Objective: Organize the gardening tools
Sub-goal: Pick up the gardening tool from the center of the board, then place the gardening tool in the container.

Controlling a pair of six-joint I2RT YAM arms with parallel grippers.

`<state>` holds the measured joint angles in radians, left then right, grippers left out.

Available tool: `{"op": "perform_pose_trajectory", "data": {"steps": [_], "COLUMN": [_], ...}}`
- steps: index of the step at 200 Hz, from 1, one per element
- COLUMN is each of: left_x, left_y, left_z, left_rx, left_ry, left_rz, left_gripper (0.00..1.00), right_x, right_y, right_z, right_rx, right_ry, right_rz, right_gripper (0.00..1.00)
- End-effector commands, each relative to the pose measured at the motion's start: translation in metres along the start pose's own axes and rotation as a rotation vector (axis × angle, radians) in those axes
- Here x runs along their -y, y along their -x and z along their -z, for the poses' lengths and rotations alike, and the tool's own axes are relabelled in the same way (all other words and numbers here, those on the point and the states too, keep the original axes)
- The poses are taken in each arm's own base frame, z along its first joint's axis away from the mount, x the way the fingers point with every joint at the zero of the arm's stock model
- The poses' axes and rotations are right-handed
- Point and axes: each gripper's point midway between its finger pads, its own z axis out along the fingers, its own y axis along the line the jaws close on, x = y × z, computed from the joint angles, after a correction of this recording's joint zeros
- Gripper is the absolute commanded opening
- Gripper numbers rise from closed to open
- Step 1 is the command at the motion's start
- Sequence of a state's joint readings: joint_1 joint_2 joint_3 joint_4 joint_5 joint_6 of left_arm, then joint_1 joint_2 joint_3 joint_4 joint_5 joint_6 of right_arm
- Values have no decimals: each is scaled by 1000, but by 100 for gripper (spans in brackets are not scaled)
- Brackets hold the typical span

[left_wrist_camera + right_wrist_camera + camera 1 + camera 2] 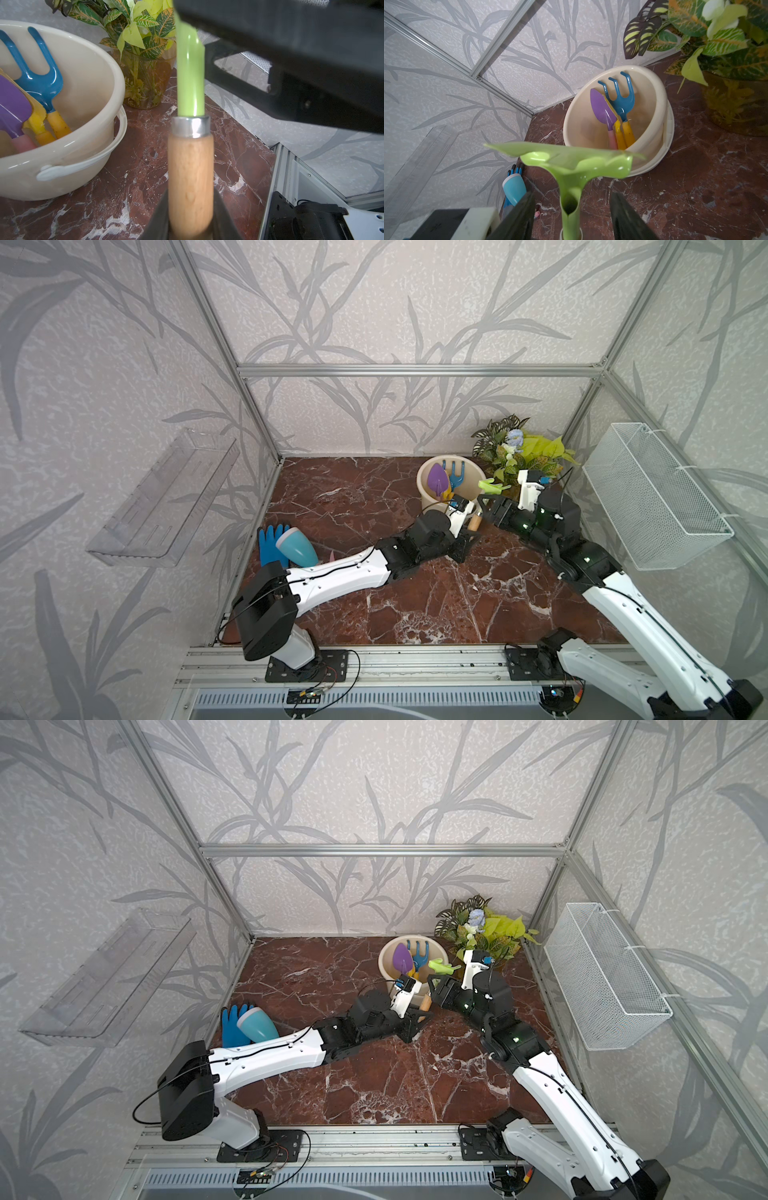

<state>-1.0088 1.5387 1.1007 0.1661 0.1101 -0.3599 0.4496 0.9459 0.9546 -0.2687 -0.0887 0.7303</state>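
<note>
— Where is the green rake with a wooden handle [190,176]?

— Off the red-brown marble worktop [374,593], at the far right, just right of the cream plastic bucket [424,497]. Its head points far, towards the leafy potted plant [519,452], and its wooden end points near.

— Who has it?

— The left gripper [190,212] is clenched on the wooden handle, one finger pressed on each side. The right gripper [572,194] is released. Its fingers [525,214] stand apart on either side of the green shaft, with a gap showing on both sides.

— Does the rake's head touch the bucket?

— No. In both top views it sits beside the right rim.

— And inside the bucket?

— A blue fork with a yellow handle [620,101], a purple trowel with a pink handle [602,108], and between them a yellow shovel [618,133]. All have their heads up, leaning on the far wall.

— Anything else?

— A light-blue spray bottle [297,547] lies at the left edge of the worktop, on top of a blue glove [268,543], well apart from the bucket. A white wire basket [652,497] hangs on the right wall, and a clear plastic shelf [158,506] on the left wall.
</note>
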Motion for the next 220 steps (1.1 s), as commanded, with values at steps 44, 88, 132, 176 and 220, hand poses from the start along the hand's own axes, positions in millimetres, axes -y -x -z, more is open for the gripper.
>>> {"op": "perform_pose_trajectory", "data": {"steps": [44, 88, 132, 176, 220], "left_x": [8, 8, -4, -42, -96], "left_y": [14, 14, 13, 12, 9], "left_z": [19, 18, 17, 45, 108], "left_rx": [60, 56, 60, 92, 163], "left_ry": [-28, -26, 32, 204, 441], "left_rz": [-28, -31, -25, 27, 122], "left_gripper": [0, 0, 43, 89, 100], "right_x": [-33, -35, -34, -36, -25], "right_y": [10, 13, 23, 61, 104], "right_z": [1, -2, -7, -20, -64], "right_rx": [-14, -12, 9, 96, 177], "right_ry": [140, 138, 103, -1, -165], "right_rz": [-19, -13, 36, 183, 304], "right_gripper": [50, 27, 10, 8, 7]}}
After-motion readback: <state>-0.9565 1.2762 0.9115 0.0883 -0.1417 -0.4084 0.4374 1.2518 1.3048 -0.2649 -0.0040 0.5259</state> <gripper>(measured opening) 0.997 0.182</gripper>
